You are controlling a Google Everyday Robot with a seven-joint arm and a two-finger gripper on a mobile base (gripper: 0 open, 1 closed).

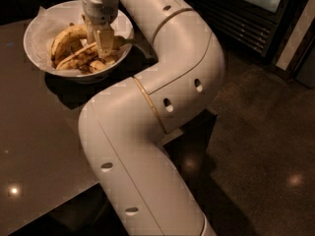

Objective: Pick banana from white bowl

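The white bowl (pixel 35 33), lined with crinkled white paper, stands at the far left of the dark table. In it the long speckled banana (pixel 74 58) lies slanted, its thin stem pointing right towards the rim. A shorter curved banana (pixel 64 36) lies behind it, and small pieces lie in front. My gripper (pixel 101 45) reaches straight down into the bowl and sits over the right part of the long banana, hiding that part.
The dark table (pixel 39 132) runs along the left, its edge passing under my white arm (pixel 162 97). A dark glass-fronted cabinet (pixel 246 14) stands at the back right. Shiny brown floor (pixel 266 146) fills the right side.
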